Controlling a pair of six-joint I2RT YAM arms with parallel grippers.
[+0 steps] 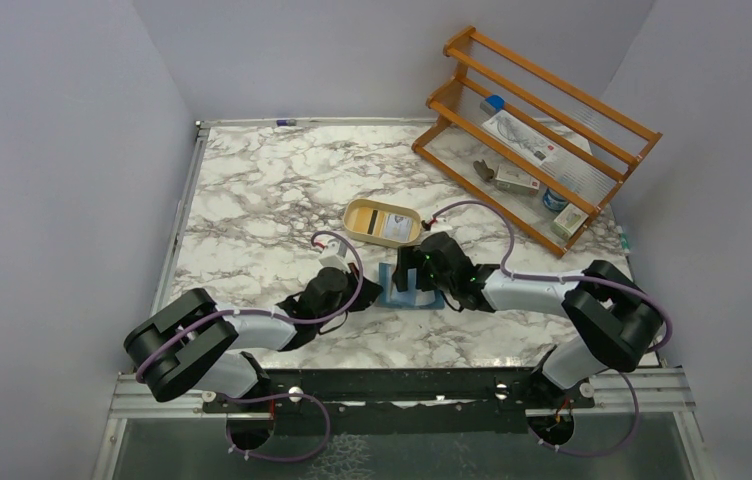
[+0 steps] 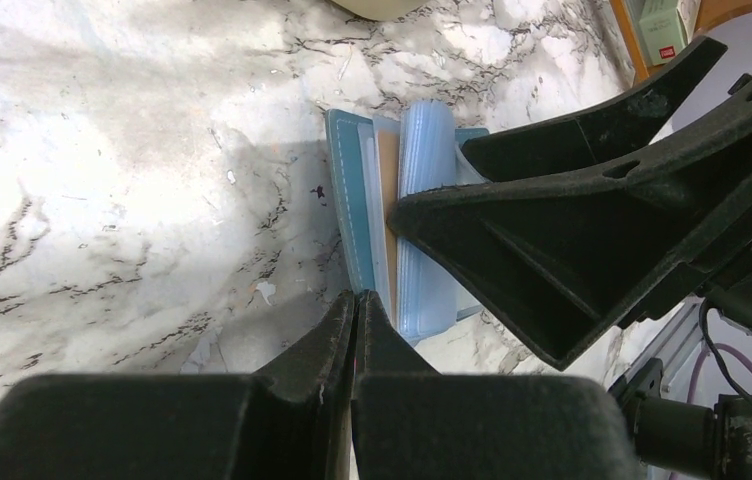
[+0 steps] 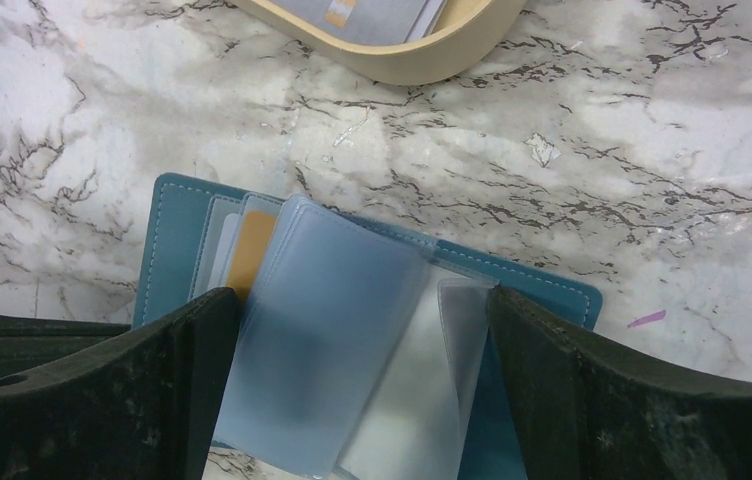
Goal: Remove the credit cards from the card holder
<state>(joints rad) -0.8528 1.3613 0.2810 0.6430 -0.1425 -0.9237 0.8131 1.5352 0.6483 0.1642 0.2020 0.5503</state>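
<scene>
Where the two arms are bolted, a metal rail (image 1: 402,385) runs along the near edge of the table (image 1: 252,200), a white top veined in grey like marble. Plain pale walls (image 1: 52,150) close it in on the left, the far side and the right, and a thin metal strip lines its left and far edges.

Just beyond the arms' elbows, near the middle of the top, the card holder (image 3: 177,215) lies open and flat, its teal cover down and its clear sleeves (image 3: 332,330) fanned upward. One of the credit cards (image 3: 250,250), orange, shows in a pocket by the left cover.

The left gripper (image 2: 355,305) comes in low from the left with its jaws pressed together. Its tips sit at the holder's edge, though I cannot tell whether they pinch anything. The right gripper (image 3: 360,300) hangs over the holder with its jaws spread wide, one on each side of the fanned sleeves, holding nothing.

Just beyond the holder sits a tan oval dish (image 1: 357,215) with more cards lying inside it. Bare marble stretches widest to the left of the dish and on toward the far-left corner. At the far right a wooden rack (image 1: 552,76) leans toward the right wall with small boxes on its shelves, narrowing the room on that side
</scene>
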